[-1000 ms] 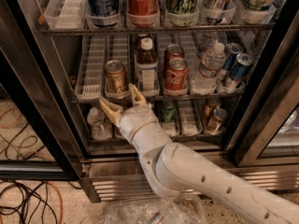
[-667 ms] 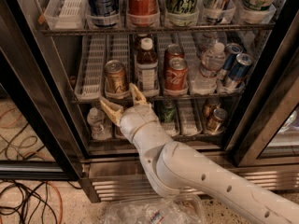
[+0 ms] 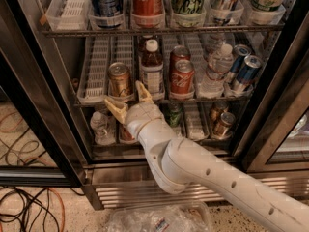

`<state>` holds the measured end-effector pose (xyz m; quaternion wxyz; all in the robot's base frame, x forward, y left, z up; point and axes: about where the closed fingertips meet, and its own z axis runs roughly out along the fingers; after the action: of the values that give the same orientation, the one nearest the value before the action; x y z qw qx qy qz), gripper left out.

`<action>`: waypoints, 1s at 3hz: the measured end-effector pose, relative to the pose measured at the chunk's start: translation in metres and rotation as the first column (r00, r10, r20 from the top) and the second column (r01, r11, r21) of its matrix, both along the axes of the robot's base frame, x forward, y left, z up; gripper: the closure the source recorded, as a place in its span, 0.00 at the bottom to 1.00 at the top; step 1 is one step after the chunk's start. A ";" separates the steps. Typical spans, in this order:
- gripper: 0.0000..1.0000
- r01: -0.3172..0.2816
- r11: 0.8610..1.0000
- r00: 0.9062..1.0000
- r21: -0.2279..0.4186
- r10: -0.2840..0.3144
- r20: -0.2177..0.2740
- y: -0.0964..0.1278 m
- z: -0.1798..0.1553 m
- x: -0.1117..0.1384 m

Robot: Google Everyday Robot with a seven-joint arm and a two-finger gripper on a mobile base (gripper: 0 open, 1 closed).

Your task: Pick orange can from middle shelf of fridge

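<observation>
The orange can (image 3: 119, 79) stands upright at the front of the middle shelf (image 3: 96, 66) of the fridge (image 3: 43, 110), in a white ribbed lane tray. My gripper (image 3: 129, 99) is just below and in front of the can, at the shelf's front edge. Its two tan fingers (image 3: 116, 108) are spread wide and point up toward the can. The gripper holds nothing and is apart from the can.
A brown bottle (image 3: 152, 67) stands right of the orange can, then two red Coca-Cola cans (image 3: 181, 76), a water bottle (image 3: 216, 66) and blue cans (image 3: 246, 71). Tall cans fill the top rack. Bronze cans (image 3: 223, 122) sit on the lower rack. Cables (image 3: 24, 207) lie on the floor.
</observation>
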<state>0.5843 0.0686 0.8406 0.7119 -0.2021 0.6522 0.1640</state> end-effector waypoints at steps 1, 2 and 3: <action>0.35 0.001 1.000 1.000 -0.001 -0.001 0.001 -0.003 0.000 0.017; 0.38 -0.013 1.000 1.000 -0.005 0.013 0.006 0.000 0.002 0.035; 0.40 -0.041 0.999 0.999 -0.009 0.041 0.007 0.009 0.003 0.053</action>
<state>0.6369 0.0776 0.8438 0.7097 -0.2193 0.6463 0.1748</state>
